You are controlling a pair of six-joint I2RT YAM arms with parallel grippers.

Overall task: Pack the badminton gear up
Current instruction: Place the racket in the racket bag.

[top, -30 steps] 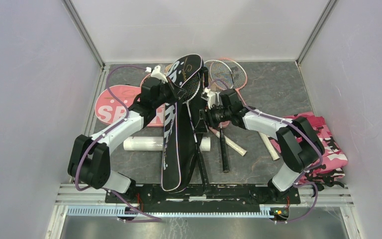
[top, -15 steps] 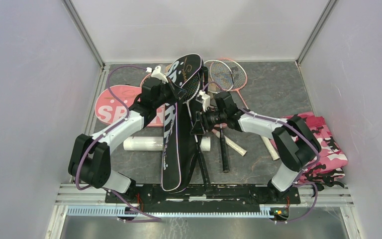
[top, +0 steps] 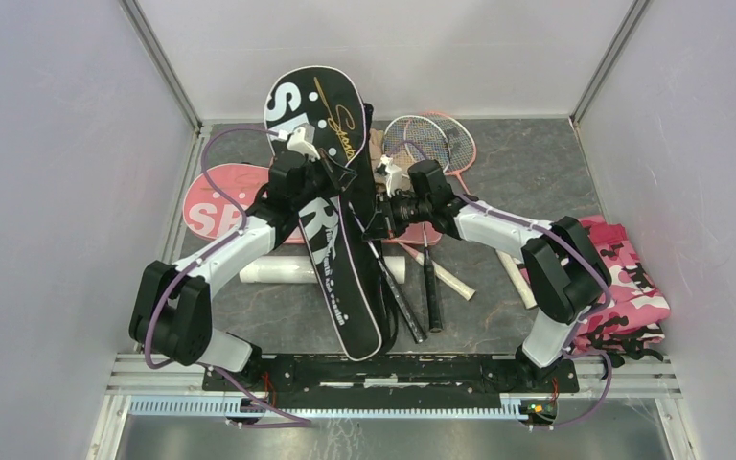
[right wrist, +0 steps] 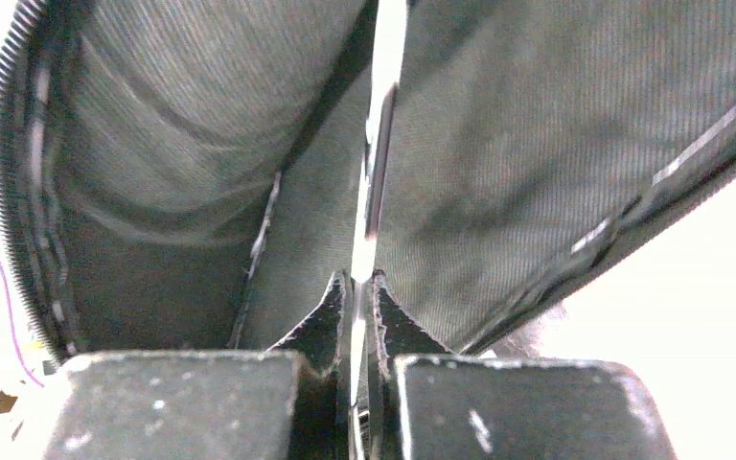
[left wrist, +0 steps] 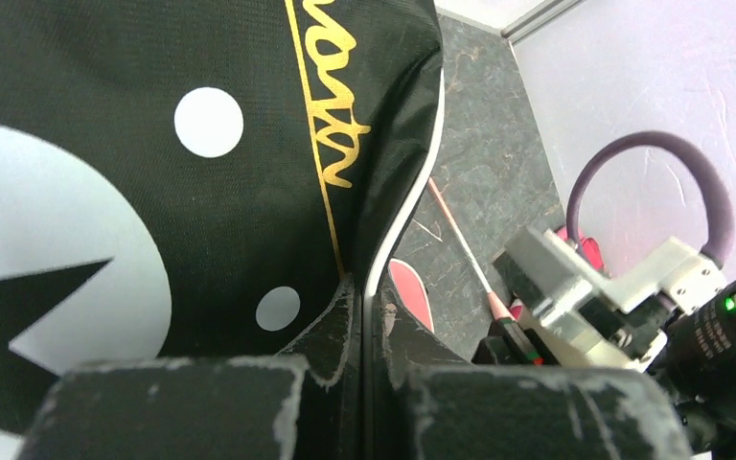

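Black cover [top: 335, 278] — left hand [left wrist: 366, 295] clamped on its piped edge; right hand [right wrist: 362, 287] pinched shut on a racket's thin shaft.

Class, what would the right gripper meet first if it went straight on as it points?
Probably the black cover: the right gripper, shut, points straight into its grey inner lining. Depth is unclear, so how soon is hard to say.

"SP" on pink cover [top: 213, 203], "S" on black cover [top: 337, 270]
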